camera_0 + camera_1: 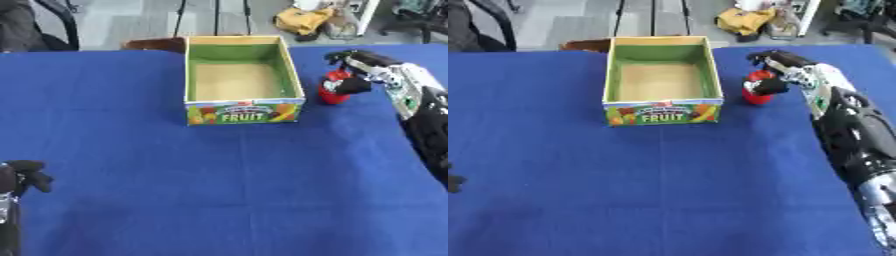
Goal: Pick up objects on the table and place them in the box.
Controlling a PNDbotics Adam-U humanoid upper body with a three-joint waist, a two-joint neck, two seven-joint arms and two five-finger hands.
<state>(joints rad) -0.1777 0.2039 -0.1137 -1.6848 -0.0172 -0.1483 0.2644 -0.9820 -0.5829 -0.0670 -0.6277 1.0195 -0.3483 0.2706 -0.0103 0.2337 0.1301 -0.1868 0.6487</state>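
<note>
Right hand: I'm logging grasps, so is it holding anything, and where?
The right hand has its fingers open round the small red object beside the box, not yet gripping it.

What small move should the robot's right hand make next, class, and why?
Probably close the fingers on the red object to grasp it. The right hand is still open around it, it seems to sit on the cloth just right of the fruit box, and the box looks empty.

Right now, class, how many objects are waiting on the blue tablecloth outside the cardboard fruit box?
1: a small red object just right of the green-lined cardboard fruit box, at the robot's right hand. The box looks empty.
</note>
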